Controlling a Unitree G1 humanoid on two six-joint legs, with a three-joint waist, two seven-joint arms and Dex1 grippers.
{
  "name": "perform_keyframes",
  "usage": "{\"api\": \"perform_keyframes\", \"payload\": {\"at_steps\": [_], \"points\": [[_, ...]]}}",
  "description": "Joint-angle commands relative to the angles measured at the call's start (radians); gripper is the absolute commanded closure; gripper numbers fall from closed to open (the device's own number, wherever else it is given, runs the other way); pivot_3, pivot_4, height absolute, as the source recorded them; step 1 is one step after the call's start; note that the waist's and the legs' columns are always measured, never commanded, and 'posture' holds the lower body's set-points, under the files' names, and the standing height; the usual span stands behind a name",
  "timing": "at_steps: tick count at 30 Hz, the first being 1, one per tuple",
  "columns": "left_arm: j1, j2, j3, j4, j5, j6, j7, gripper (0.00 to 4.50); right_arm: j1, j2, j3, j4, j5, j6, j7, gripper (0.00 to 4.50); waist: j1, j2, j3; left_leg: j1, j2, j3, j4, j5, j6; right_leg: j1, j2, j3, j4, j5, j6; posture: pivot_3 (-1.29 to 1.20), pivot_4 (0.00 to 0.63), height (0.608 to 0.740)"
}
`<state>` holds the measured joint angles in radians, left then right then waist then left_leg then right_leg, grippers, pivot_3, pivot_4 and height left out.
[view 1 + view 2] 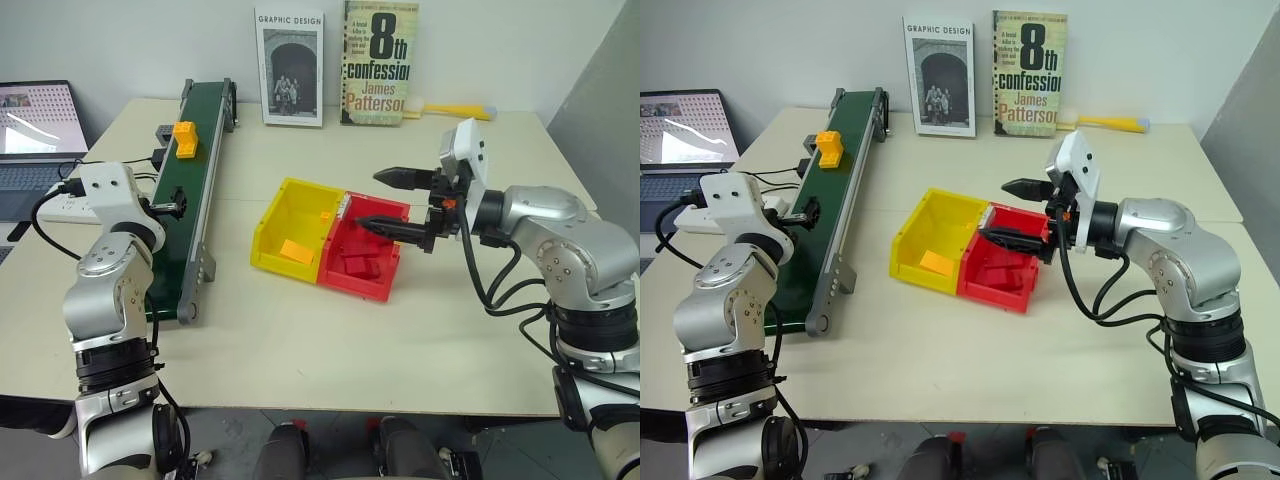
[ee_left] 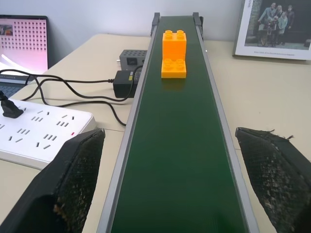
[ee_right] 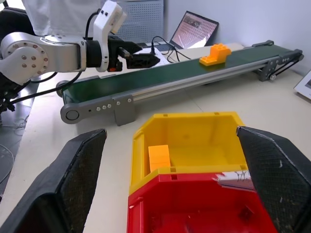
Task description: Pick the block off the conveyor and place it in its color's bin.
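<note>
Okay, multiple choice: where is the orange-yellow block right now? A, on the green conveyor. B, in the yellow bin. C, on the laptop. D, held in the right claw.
A: the block sits on the conveyor toward its far end, ahead of the open left claw.

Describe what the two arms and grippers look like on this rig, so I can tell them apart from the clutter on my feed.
Both arms have silver-grey rounded joint housings, black bands and white wrist blocks. Loose black cables loop along each forearm. The left gripper and right gripper each carry two black tapered fingers with rough textured pads. A small orange mark sits by the right wrist.
</note>
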<state>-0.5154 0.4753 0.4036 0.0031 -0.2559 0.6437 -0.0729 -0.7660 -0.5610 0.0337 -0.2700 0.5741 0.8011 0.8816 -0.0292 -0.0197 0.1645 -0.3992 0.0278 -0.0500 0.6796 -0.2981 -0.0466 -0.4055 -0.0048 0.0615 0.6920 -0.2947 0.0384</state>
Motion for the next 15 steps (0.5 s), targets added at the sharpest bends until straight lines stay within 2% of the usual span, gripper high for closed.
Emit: {"api": "perform_keyframes", "payload": {"at_steps": [1, 15], "points": [[-0.024, 0.023, 0.013, -0.006, 0.004, -0.022, 0.000, 0.01, -0.020, -0.007, -0.013, -0.031, 0.017, -0.005, -0.003, 0.00, 0.000, 0.000, 0.000, 0.000, 0.000, 0.000, 0.000, 0.000, 0.000, 0.000, 0.000, 0.000, 0.000, 0.000, 0.000, 0.00, 0.150, 0.740], [-0.068, 0.038, -0.006, 0.070, 0.020, -0.048, -0.007, 0.01, -0.002, -0.015, -0.032, -0.070, 0.030, 0.023, -0.040, 0.00, 0.000, 0.000, 0.000, 0.000, 0.000, 0.000, 0.000, 0.000, 0.000, 0.000, 0.000, 0.000, 0.000, 0.000, 0.000, 0.00, 0.150, 0.740]]}}
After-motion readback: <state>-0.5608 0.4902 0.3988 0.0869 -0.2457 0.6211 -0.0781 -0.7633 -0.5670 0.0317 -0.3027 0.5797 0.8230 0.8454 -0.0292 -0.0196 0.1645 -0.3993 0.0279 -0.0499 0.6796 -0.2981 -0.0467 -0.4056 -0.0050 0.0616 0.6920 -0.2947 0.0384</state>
